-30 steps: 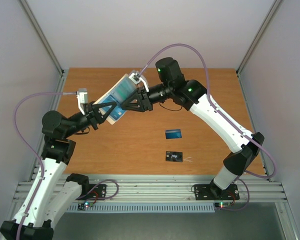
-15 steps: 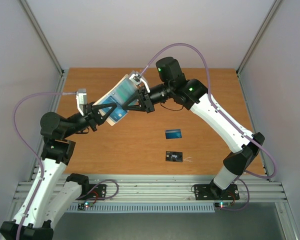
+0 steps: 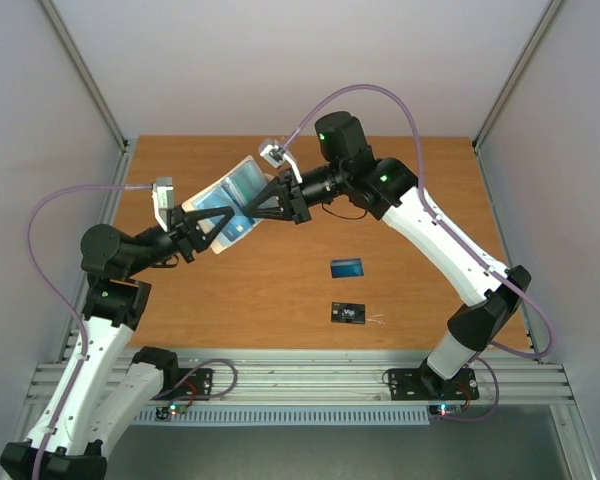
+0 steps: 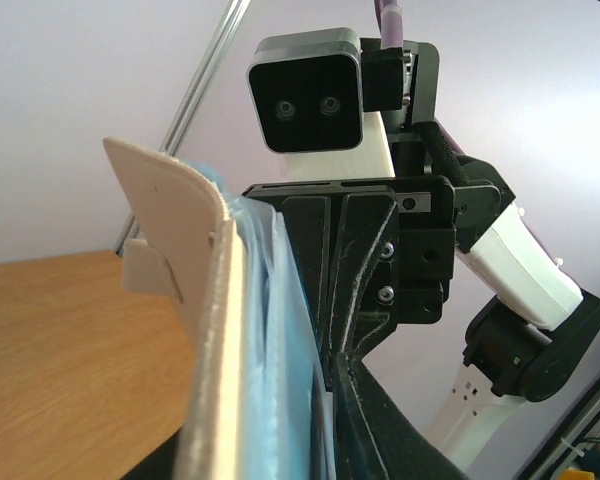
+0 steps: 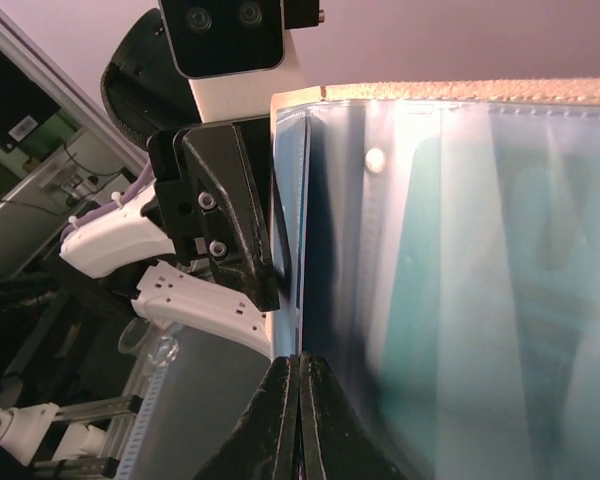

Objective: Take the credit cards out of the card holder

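- The table (image 3: 436, 171) is flat orange-brown wood, hard and smooth. Anything dropped from the air above it may skid or land face down.
- The card holder (image 3: 235, 190) hangs in mid-air, upper left of centre in the top view, between the two arms. It is a floppy pale bifold with a beige rim and glossy clear sleeves (image 5: 430, 200). If one side lets go it could fold or fall.
- The teal-green card (image 5: 500, 260), thin and rigid, sits inside a sleeve. It may stick to the slick plastic and drag the holder along.
- The blue card (image 3: 347, 267) and black card (image 3: 348, 313) lie flat on the table, lower right of centre.
- The right fingers (image 5: 280, 410) are clenched tip to tip at the sleeve's edge. I cannot tell whether they have caught the card or only the film.
- The left fingers (image 4: 380, 440) flank the holder. I cannot tell whether they clamp it.
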`<state>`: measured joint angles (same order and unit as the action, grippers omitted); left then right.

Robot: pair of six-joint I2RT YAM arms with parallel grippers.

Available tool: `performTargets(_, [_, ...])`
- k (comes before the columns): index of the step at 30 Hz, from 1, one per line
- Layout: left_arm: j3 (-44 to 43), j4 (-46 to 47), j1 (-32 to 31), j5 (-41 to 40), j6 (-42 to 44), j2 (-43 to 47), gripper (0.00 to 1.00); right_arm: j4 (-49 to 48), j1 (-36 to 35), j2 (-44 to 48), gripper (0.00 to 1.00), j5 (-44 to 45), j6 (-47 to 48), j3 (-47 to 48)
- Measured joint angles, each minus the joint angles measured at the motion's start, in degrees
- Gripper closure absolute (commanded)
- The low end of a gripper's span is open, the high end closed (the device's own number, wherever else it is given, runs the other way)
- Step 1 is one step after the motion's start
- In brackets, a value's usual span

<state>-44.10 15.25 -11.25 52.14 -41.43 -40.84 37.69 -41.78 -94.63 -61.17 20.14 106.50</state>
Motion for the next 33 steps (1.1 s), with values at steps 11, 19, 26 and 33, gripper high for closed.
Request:
performTargets(11, [0.0, 0.0, 0.0, 0.3, -0.2, 0.1, 0.75, 0.5, 2.0, 0.7, 0.99, 0.3, 0.4, 0.0])
performTargets(19, [0.0, 0.0, 0.0, 0.3, 0.2, 0.1, 1.0, 1.0, 1.9, 0.8, 0.94, 0.1, 0.4, 0.4])
performTargets(26, [0.0, 0.0, 0.0, 1.0, 0.3, 0.1, 1.0, 0.6, 1.2, 0.5, 0.87, -1.2, -0.5, 0.4])
performTargets(33, [0.0, 0.0, 0.0, 1.4, 0.3, 0.1, 0.89, 0.0, 1.0, 0.3, 0.99, -1.6, -1.0, 0.4])
